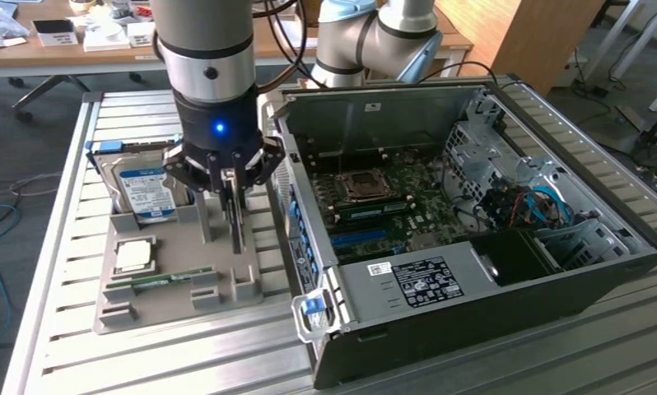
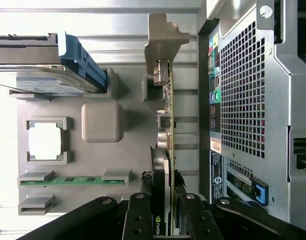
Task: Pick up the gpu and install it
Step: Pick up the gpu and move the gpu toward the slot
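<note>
Gripper | pinched onto gpu top edge | gpu held on edge above tray, left of centre, exterior view | judged light, stiff, fragile: board edges to be held, fan avoided

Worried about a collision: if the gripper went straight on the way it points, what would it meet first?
The grey plastic holder tray, directly below the gpu, a thin dark card held in the gripper. The gap between them is unclear.
</note>
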{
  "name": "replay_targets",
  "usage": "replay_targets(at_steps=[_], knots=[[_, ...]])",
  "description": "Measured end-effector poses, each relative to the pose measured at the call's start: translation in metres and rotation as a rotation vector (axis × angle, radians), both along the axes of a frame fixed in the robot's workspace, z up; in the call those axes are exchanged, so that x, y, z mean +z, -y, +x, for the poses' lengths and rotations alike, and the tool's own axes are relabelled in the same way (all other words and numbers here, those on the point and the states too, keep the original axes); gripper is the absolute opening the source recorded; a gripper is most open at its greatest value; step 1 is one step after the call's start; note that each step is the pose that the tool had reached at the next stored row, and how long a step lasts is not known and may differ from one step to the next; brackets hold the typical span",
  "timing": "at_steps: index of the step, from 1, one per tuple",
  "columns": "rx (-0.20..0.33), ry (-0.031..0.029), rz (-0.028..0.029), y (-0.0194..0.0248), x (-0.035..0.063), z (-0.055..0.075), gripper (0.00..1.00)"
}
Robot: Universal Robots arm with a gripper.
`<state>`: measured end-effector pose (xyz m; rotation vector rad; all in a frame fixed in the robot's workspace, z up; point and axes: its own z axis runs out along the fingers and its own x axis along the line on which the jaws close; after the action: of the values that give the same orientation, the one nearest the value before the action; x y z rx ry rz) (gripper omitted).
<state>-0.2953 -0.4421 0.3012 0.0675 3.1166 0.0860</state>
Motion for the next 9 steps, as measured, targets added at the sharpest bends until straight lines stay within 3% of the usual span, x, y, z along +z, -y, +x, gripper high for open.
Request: replay_targets(at_steps=[9], knots=[[0.0, 0.0, 0.0001, 0.0, 0.01, 0.0, 0.27]])
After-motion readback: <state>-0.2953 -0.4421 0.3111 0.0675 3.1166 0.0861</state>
